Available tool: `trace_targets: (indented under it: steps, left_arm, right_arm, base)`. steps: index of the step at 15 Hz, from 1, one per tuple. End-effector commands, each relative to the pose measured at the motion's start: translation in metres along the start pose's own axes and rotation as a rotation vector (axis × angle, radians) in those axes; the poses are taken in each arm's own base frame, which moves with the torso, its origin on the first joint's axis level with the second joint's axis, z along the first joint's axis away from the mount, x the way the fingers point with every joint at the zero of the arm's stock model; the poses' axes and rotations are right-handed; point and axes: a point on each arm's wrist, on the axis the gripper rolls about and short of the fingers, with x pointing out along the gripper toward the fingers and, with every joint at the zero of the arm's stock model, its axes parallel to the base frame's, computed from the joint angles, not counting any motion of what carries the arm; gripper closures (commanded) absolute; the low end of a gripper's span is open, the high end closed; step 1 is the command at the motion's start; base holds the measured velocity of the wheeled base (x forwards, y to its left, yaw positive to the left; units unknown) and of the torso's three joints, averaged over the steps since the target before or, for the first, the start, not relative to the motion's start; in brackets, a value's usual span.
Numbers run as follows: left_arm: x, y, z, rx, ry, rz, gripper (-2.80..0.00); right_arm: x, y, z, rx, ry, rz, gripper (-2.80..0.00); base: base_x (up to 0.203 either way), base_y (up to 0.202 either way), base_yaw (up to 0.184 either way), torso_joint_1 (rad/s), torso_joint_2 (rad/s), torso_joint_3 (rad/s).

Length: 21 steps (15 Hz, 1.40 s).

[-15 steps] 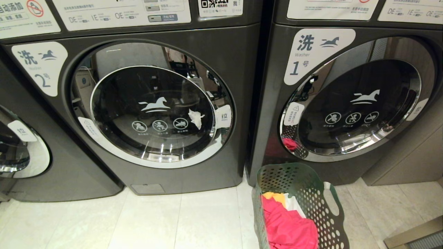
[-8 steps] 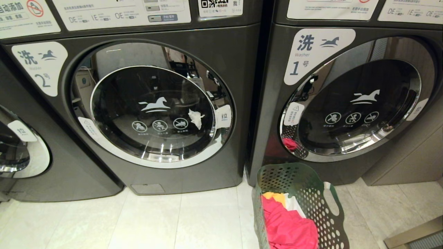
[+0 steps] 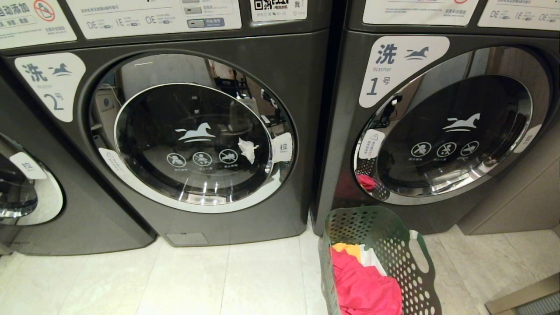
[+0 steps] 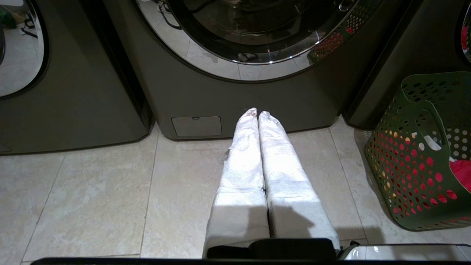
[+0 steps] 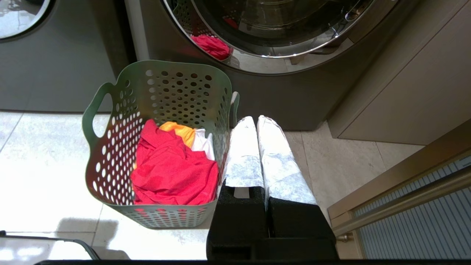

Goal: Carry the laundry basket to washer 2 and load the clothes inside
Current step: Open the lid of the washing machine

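Note:
The green laundry basket (image 3: 393,245) (image 5: 117,147) (image 4: 415,154) stands on the floor before the washer labelled 1 (image 3: 437,131). In it lie the clothes: a pink-red garment (image 5: 169,173) (image 3: 363,286), an orange-yellow one (image 5: 180,131) and a white one (image 5: 204,143). Washer 2 (image 3: 192,131) is to the left, its round door closed. My left gripper (image 4: 257,113) hangs shut and empty above the floor before washer 2. Just beside the basket's right wall my right gripper (image 5: 255,118) is shut on nothing. Neither arm shows in the head view.
A third washer (image 3: 26,192) stands at the far left. A beige cabinet (image 5: 404,81) and a slatted panel with a metal sill (image 5: 412,209) lie to the right of washer 1. Pale floor tiles (image 3: 197,280) stretch before washer 2.

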Motion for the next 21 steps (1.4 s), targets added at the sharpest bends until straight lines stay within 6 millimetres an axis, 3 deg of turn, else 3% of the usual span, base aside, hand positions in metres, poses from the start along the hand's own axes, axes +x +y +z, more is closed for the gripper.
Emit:
trace_targets:
  steps: [1,21]
  left_arm:
    - [0.0006,-0.0001,-0.0018,0.0,0.007,0.0,0.0]
    - [0.0006,-0.0001,-0.002,0.0,0.008,0.0,0.0]
  right_arm:
    - [0.0001,0.0,0.0001,-0.001,0.001,0.0,0.0]
    - [0.0,0.0,0.0,-0.001,0.0,0.0,0.0]
  base:
    - [0.0,0.0,0.0,0.0,0.0,0.0]
    - [0.0,0.0,0.0,0.0,0.0,0.0]
